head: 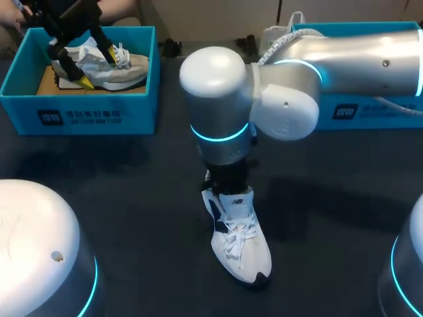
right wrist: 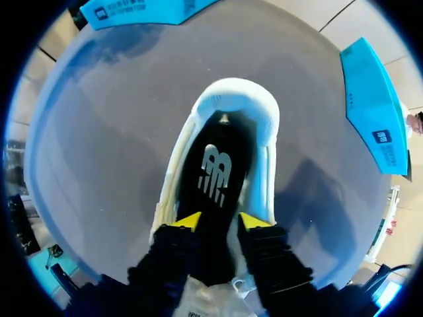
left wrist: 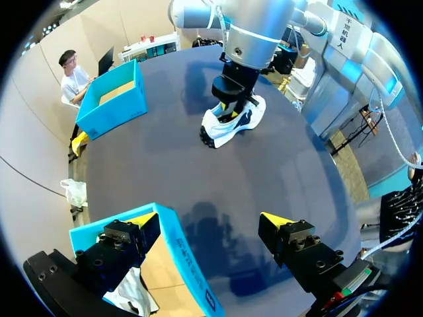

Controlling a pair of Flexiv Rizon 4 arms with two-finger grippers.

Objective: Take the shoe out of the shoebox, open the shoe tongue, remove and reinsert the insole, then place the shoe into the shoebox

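A white and navy shoe stands on the dark table at the middle, toe toward the front. My right gripper is at its heel opening, fingers slightly apart and open, yellow tips just over the black insole, with the pale tongue under the fingers. From the left wrist view the shoe sits under my right arm. My left gripper hangs wide open above a grey shoe in the left blue shoebox. Its tips are higher than that shoebox's walls.
A second blue shoebox stands at the back right, partly hidden behind my right arm; the left wrist view shows its brown floor. Both shoeboxes' edges flank the shoe.
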